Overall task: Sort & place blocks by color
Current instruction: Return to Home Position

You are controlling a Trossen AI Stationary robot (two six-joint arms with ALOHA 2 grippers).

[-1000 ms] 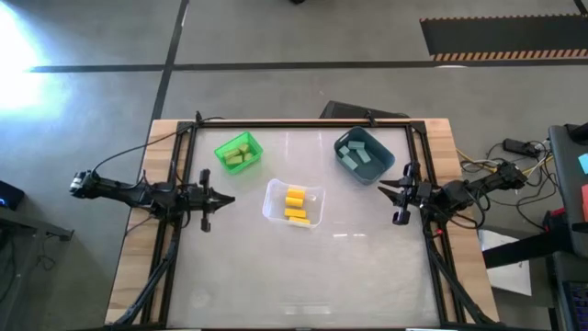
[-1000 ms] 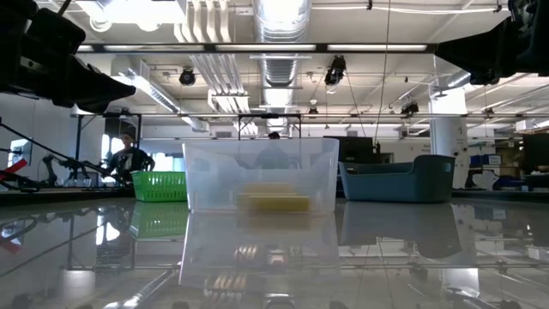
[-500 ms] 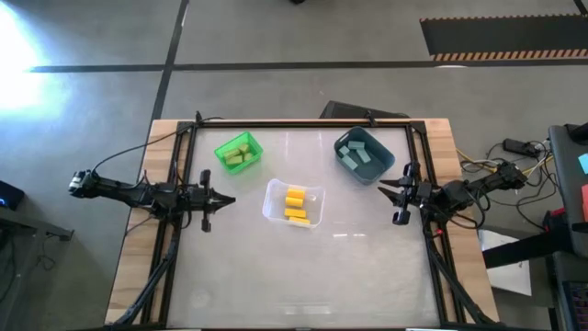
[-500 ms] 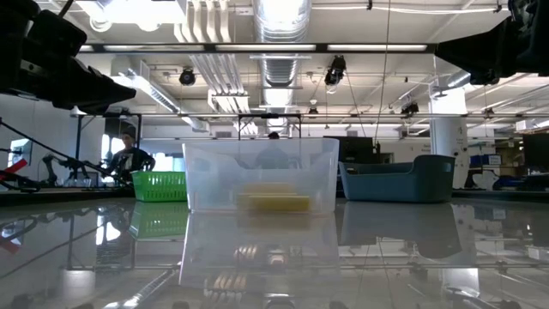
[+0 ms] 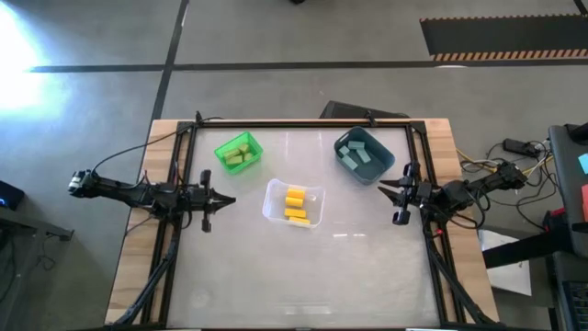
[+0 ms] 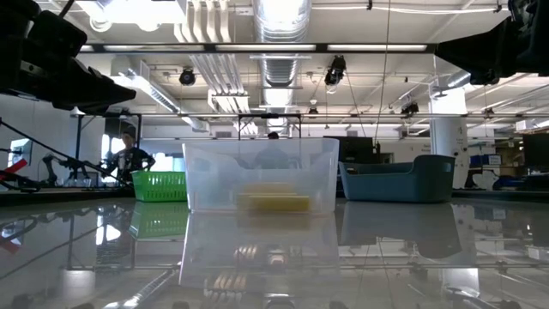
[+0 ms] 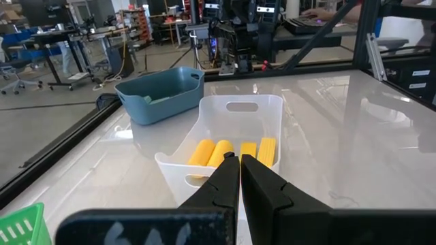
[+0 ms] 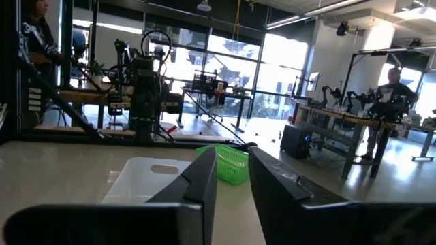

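Left hand (image 5: pixel 227 199): fingers pressed together, holding nothing, at the counter's (image 5: pixel 303 267) left edge; right hand (image 5: pixel 386 191): fingers slightly apart, empty, at the right edge. Yellow blocks (image 5: pixel 295 204): in the clear bin (image 5: pixel 272 210), mid-counter between both hands and apart from each. Light green blocks (image 5: pixel 239 154): in the bright green bin (image 5: pixel 220 147), near the left hand; pale teal blocks (image 5: pixel 354 153): in the blue-grey bin (image 5: pixel 377 164), near the right hand.

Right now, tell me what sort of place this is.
Probably a robotics lab in an open industrial hall. Three things suggest it: exposed ceiling ducts overhead, what looks like another robot rig standing across the room, and a bare concrete floor marked with dark tape lines.
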